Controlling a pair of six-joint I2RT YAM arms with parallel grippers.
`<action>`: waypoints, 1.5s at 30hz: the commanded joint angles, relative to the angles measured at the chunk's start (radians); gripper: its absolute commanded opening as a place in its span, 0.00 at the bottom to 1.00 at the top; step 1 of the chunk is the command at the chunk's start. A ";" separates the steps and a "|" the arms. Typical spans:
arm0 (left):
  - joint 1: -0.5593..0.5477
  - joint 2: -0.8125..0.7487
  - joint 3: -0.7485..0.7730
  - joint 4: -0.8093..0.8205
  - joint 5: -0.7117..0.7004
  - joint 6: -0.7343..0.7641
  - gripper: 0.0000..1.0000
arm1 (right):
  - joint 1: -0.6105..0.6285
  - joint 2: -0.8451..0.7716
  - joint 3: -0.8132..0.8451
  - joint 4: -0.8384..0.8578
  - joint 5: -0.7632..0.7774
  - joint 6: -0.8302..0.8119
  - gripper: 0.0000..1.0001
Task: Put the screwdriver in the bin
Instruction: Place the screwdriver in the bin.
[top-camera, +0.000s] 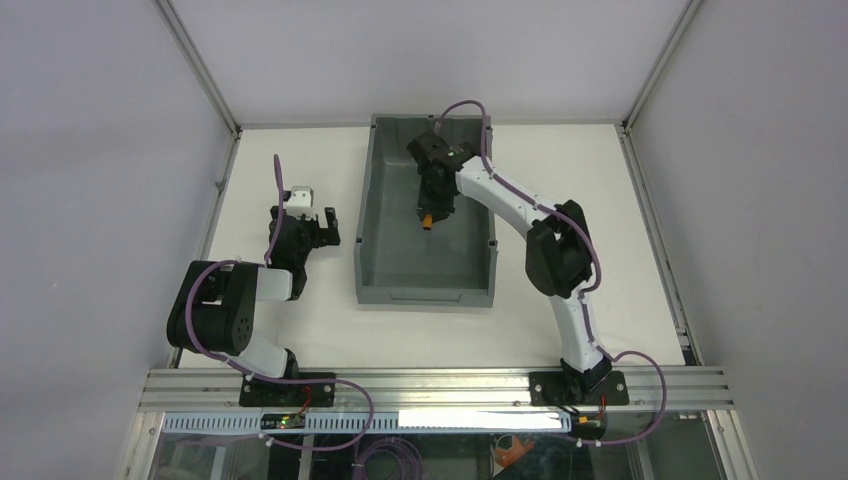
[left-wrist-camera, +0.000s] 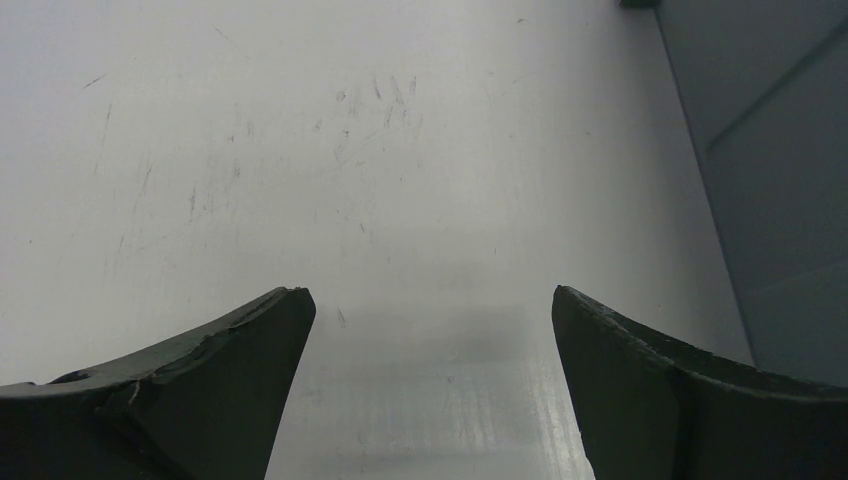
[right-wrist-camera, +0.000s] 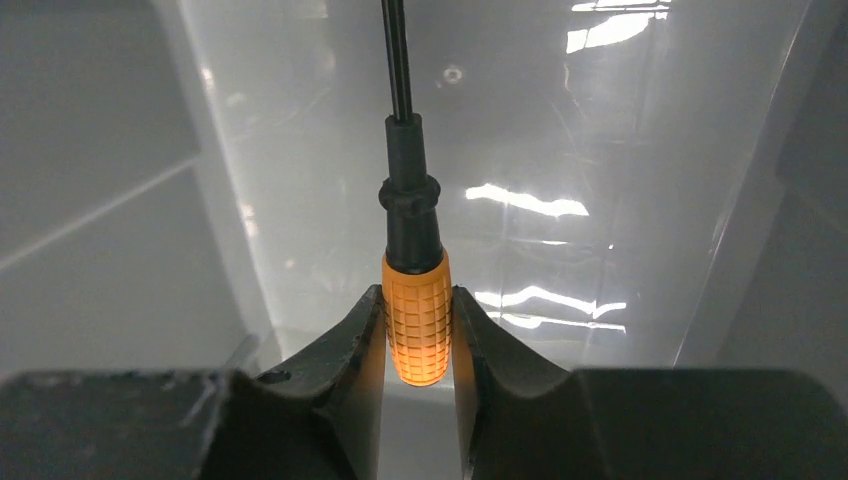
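**Right arm.** The right fingers (right-wrist-camera: 350, 345) are clamped on the screwdriver (right-wrist-camera: 417, 315). One finger presses each side of the ribbed orange handle near its butt end. The black collar and thin shaft run straight out from the fingers, so the tool's long axis is in line with the reach of the arm. The shaft leaves the top of the wrist view. The tip is not seen, and contact with the floor below cannot be confirmed.

**Position.** In the top view the orange handle sits inside the outline of the bin (top-camera: 371, 235), over the middle of its floor and clear of all four walls. The wrist view shows only glossy grey floor and walls around the tool.

**Container.** No other item shows on the visible part of the bin floor. The arm hides a portion of it.

**Left arm.** The left fingers (left-wrist-camera: 240, 350) stand apart with nothing between them, over bare, scuffed bench (top-camera: 300, 320) just beside the bin's left wall. This arm is the farther of the two from the tool.

**Assessment.** Carriage appears complete and release is outstanding. Parting the right fingers should drop the screwdriver inside. It is likely to tip over and roll a little.
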 joint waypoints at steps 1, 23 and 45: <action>0.011 -0.032 -0.009 0.026 0.015 -0.008 0.99 | 0.005 0.052 0.035 0.016 0.046 0.030 0.00; 0.011 -0.033 -0.009 0.027 0.015 -0.008 0.99 | 0.005 0.237 0.119 -0.044 0.045 0.012 0.13; 0.011 -0.033 -0.009 0.027 0.016 -0.008 0.99 | 0.004 0.193 0.188 -0.091 0.065 -0.006 0.44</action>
